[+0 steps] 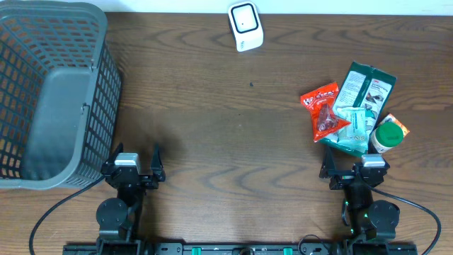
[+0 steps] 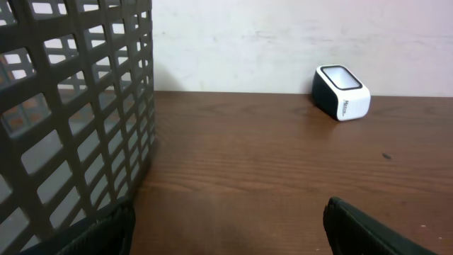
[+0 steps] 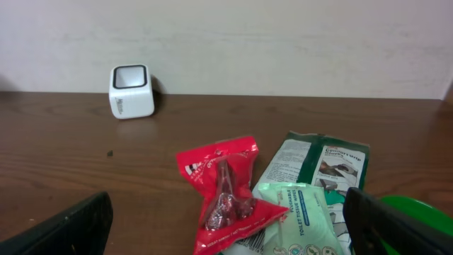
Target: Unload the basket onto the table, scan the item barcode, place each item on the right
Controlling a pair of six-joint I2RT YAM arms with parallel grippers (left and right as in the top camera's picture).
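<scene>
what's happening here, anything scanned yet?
Nothing is being handled. Both arms sit at the near edge of the table. The left gripper is open and empty beside the basket. The right gripper is open and empty, just short of a pile: red packet, green pouch, wipes and a green-capped bottle. The scanner stands at the far edge, with no item near it.

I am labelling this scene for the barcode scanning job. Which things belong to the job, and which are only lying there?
For the job: white scanner; red snack packet; dark green packet; pale green wipes pack; green-lidded tub.
Only lying there: grey basket, probably; scanning itself does not need it.
</scene>
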